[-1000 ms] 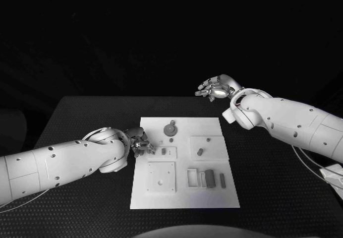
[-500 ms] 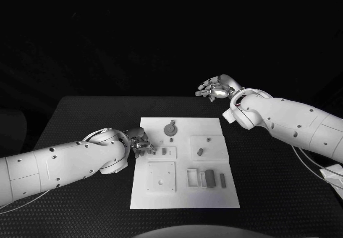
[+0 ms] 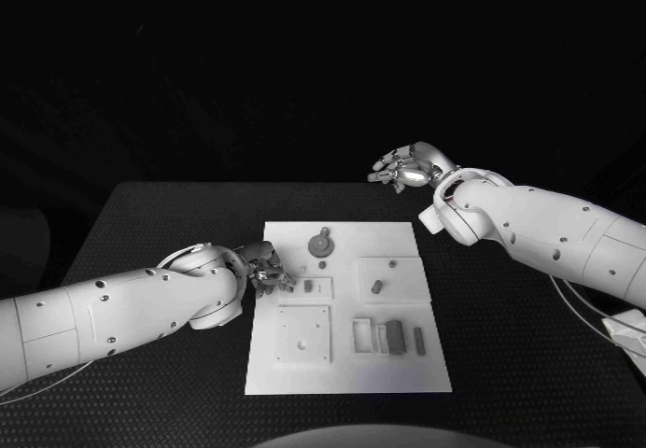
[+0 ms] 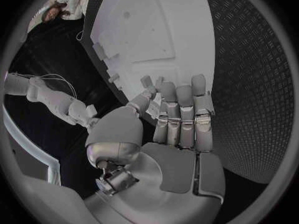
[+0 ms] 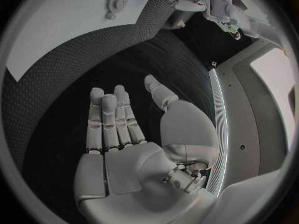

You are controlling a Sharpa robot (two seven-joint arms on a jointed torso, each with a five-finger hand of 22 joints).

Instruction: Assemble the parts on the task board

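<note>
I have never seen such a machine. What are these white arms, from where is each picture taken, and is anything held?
This is a robot with two white arms, each ending in a silver hand. The head view looks down on a black table; the two round pictures come from cameras at the wrists. On the table lies a white task board with small grey parts, among them a round gear. The left hand is at the board's left edge; whether it holds a part, I cannot tell. The right hand is raised beyond the board, open, holding nothing.

White arms [image 3: 121,313] w/ dark screw holes, silver segmented hands [image 3: 404,166], thin cables alongside
</note>
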